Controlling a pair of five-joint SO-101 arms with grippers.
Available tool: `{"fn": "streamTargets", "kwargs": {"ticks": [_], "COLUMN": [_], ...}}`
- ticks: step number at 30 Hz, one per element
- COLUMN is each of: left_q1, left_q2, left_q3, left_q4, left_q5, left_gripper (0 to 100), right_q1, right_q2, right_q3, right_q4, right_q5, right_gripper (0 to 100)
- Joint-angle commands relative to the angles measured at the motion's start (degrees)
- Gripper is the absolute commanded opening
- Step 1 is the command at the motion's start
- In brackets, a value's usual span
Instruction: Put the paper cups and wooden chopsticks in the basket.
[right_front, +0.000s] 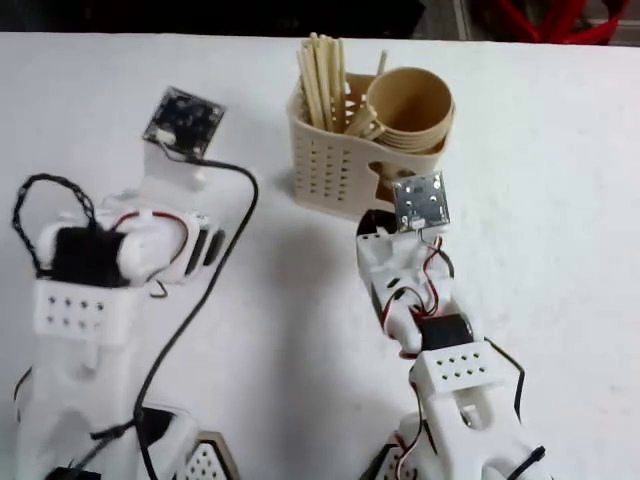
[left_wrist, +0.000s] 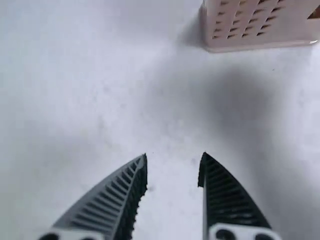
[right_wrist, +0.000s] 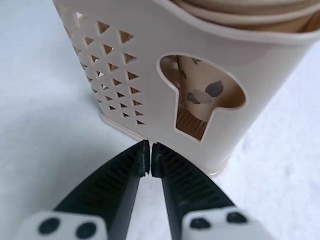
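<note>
From the high view we see the basket (right_front: 335, 165) standing upright toward the far side of the white table (right_front: 560, 200). The wooden chopsticks (right_front: 322, 70) stand on end in a bundle in one side of it. The paper cups (right_front: 410, 105), nested into one stack, fill the other side with their mouths up. The right arm (right_front: 425, 290) stretches across the table straight toward the basket, its wrist just in front of the near wall. The left arm (right_front: 110, 270) lies alongside it, well apart from the basket, pointing the same way over bare table.

In the left wrist view, the left gripper (left_wrist: 173, 159) hangs over the bare table surface with its two toothed fingers spread and nothing between them. A corner of the basket (left_wrist: 260, 25), with its perforated wall, sits well beyond the fingertips and off to one side, apart from them.

In the right wrist view, the right gripper (right_wrist: 150, 152) has its fingers pressed together tip to tip and pinches nothing. The tips point at the foot of the basket (right_wrist: 125, 75), just short of its wall, though we cannot tell whether they touch it. Through the keyhole-shaped opening in that wall we see the side of a paper cup (right_wrist: 200, 100), and the rims of the stack show above the basket's edge.
</note>
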Motion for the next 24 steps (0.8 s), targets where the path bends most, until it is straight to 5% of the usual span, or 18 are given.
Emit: {"fn": "streamTargets", "kwargs": {"ticks": [1,10,24], "left_q1": [-3.3,-6.9,-12.79], "left_q2": [-0.84,2.07,38.2], "left_q3": [14.51,30.24,15.65], "left_q4": [-11.52,-23.47,-23.91], "left_q5": [-5.54,-10.29,-11.34], "left_gripper": [18,18,18], "right_q1": [0.22,0.13,0.31], "right_q2": [-1.45,-1.45,-1.45], "right_q3": [-0.79,-0.79,-0.79], "right_q4": [-1.27,-1.27,-1.27], "right_q5": [0.7,0.7,0.7], "right_gripper": [1.9,1.9,1.9]}}
